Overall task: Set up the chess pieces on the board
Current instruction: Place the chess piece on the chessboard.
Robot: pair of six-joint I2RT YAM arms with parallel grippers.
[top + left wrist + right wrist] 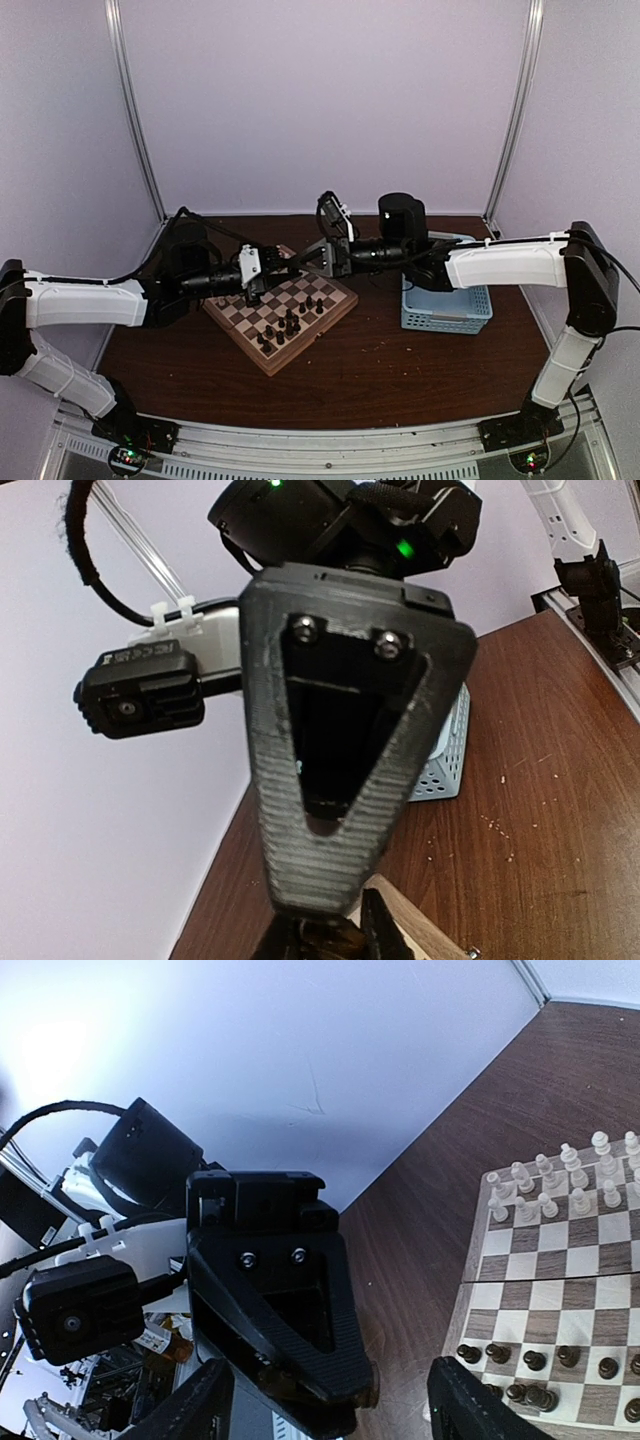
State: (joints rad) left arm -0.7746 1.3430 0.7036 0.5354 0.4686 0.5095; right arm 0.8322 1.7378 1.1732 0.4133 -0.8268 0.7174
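The board (310, 338) lies at an angle on the dark table, with dark brown chess pieces (285, 325) clustered on its near half. In the right wrist view cream pieces (560, 1182) stand in two rows at one end and dark ones (540, 1360) at the other. Both grippers meet tip to tip above the board's far corner. My left gripper (268, 272) (330, 938) is shut on a dark brown piece (365, 1388). My right gripper (318, 258) (335, 1412) stands open, its fingers (190, 1410) well apart on either side of the left gripper's tip.
A light blue lattice basket (445, 305) (445, 765) sits on the table right of the board, under the right arm. White walls close in the back and sides. A corner of the board (435, 932) shows just under the left fingers.
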